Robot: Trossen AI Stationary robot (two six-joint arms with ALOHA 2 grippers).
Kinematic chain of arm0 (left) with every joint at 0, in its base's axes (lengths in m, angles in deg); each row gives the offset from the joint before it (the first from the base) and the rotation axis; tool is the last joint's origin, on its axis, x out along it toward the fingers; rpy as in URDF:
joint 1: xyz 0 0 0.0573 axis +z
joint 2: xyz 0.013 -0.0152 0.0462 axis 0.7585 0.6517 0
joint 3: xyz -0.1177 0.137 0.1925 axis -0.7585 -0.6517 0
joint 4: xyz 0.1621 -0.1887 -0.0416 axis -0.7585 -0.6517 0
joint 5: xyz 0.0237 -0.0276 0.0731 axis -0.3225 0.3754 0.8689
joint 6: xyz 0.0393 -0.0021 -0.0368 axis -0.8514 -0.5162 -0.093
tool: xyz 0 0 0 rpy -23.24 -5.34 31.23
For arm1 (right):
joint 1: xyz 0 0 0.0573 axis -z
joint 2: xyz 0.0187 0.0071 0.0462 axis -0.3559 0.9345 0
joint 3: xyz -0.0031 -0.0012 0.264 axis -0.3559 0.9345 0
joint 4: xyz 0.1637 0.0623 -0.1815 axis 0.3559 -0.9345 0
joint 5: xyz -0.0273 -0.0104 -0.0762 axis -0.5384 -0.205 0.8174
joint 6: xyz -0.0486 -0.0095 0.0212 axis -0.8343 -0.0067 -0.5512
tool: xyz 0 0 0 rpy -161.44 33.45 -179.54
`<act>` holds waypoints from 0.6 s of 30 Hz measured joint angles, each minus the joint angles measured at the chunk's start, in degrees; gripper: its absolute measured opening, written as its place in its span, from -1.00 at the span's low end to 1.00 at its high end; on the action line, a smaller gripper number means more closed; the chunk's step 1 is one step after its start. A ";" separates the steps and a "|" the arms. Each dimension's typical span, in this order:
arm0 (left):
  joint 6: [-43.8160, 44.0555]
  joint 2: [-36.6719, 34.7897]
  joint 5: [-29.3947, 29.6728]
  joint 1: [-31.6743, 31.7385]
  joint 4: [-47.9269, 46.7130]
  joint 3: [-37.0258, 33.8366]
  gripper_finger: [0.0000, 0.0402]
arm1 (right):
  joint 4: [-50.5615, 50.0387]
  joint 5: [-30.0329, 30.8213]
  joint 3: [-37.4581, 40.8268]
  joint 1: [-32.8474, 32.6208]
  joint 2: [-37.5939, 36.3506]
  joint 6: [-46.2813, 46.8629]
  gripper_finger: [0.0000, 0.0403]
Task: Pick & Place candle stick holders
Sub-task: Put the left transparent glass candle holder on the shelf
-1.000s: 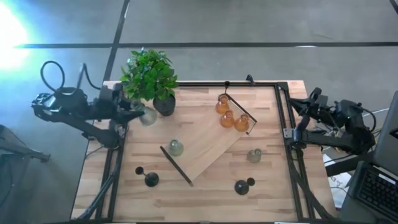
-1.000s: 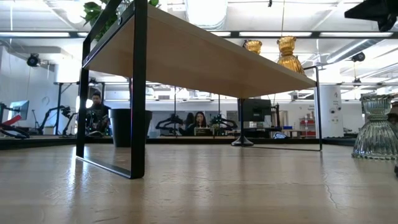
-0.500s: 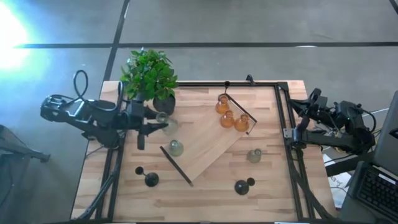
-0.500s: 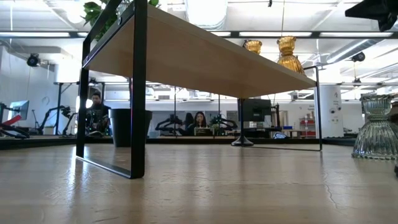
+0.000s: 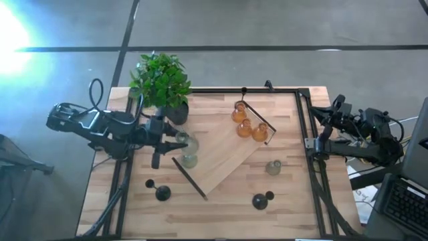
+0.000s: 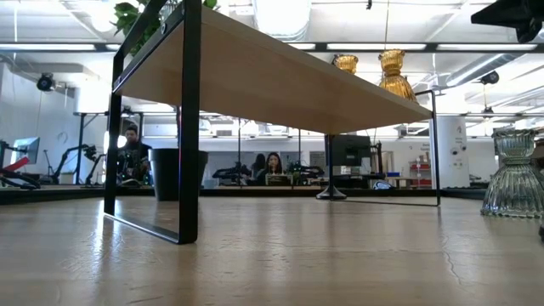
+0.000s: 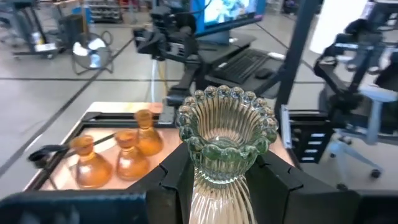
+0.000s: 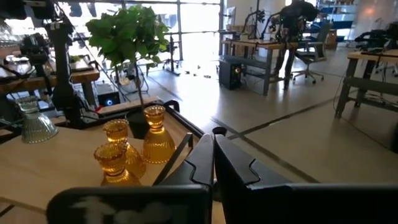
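Candle stick holders, high view: 3 amber holders (image 5: 244, 122) sit clustered on the raised wooden shelf (image 5: 217, 150), toward its 1 o'clock corner. Left gripper (image 5: 179, 142) reaches in from 9 o'clock and carries a pale green glass holder (image 5: 189, 143) just above the shelf's 9 o'clock edge; a 2nd pale holder (image 5: 189, 159) stands right beside it at 6 o'clock. A 3rd pale one (image 5: 273, 167) stands on the table (image 5: 221, 214) off the shelf's 4 o'clock side. Black stem holders: 1 at 7 o'clock (image 5: 158, 190), 1 at 5 o'clock (image 5: 262, 199). Potted plant (image 5: 160, 82) at 11 o'clock, not part of the job. Right gripper (image 5: 319, 139) parked at the 3 o'clock table edge.

Low view: shelf seen from beneath, 2 amber tops (image 6: 391, 72) showing above it. 1 ribbed pale holder (image 6: 512, 174) at far 3 o'clock on the table. People seated in the room behind.

Left wrist view: jaws clamped on the ribbed stem of the carried holder (image 7: 226, 134), below its flared beaded rim. Amber trio (image 7: 115, 155) lies ahead.

Right wrist view: right jaws pressed together, nothing between them. Amber trio (image 8: 129, 149) and plant (image 8: 127, 37) in sight.

Judgement: ribbed glass, likely fairly heavy for its size, rigid, brittle, and slick. The narrow waist under the rim looks the best hold; the ribs should resist twisting. Set down gently, clear of the neighbouring holder, as glass on glass could chip.
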 joint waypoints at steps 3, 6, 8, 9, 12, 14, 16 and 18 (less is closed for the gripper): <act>-0.02 0.61 -2.35 0.02 1.49 0.01 -0.41 | 0.02 0.04 0.00 0.01 -0.01 0.00 -0.96; -0.04 1.81 -3.46 0.07 1.94 0.01 -0.41 | 0.00 0.00 0.00 0.00 -0.01 0.00 -0.96; 0.02 2.65 -3.80 0.15 2.84 0.01 -0.41 | 0.02 0.02 0.00 0.00 0.01 0.00 -0.96; 0.06 3.09 -3.85 0.15 3.07 0.01 -0.41 | 0.01 0.03 0.00 -0.01 0.01 0.00 -0.96; 0.30 5.36 -3.86 0.15 4.43 0.01 -0.41 | 0.00 0.04 0.00 -0.01 -0.01 0.00 -0.96; 0.79 7.52 -3.85 0.15 4.78 -0.06 -0.41 | 0.00 0.02 0.00 0.00 0.01 0.00 -0.96; 1.62 9.72 -3.45 0.16 6.10 -0.08 -0.41 | 0.02 0.04 0.00 0.01 -0.01 0.00 -0.96; 1.86 11.94 -2.82 0.20 7.98 -0.08 -0.41 | 0.00 0.04 0.00 0.00 -0.01 0.00 -0.96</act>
